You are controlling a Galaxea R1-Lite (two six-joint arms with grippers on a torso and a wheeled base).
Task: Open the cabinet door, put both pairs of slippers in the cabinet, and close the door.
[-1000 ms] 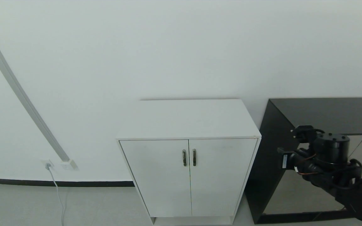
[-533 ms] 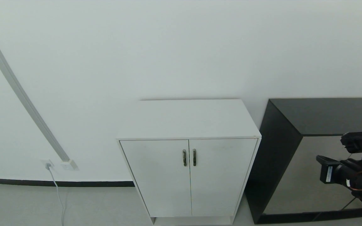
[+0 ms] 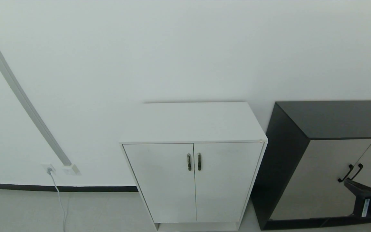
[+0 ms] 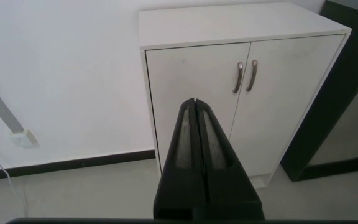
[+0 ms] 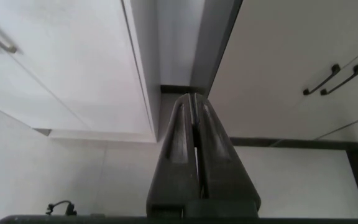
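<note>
White cabinet shut, both tools pinched narrow and holding nothing.
Head view: the white cabinet [image 3: 192, 122] is standing on the floor [image 3: 18, 209] against the wall [image 3: 172, 48], its doors [image 3: 224, 180] shut, just beside a black cabinet [image 3: 282, 167]. Left wrist view: the left tool [image 4: 195, 106], fingers pressed together, is pointing at the cabinet front, apart from the handles [image 4: 245, 76]. Right wrist view: the right tool [image 5: 195, 102], likewise narrow, is pointing between both cabinets.

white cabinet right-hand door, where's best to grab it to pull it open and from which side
Grip the silver-grey metal bar handle of the white cabinet's right door, coming straight from the front. The bar stands vertical and off the door face beside the centre seam, so jaws set level, one each side, should hook it; pulling there probably swings the door outward.
</note>
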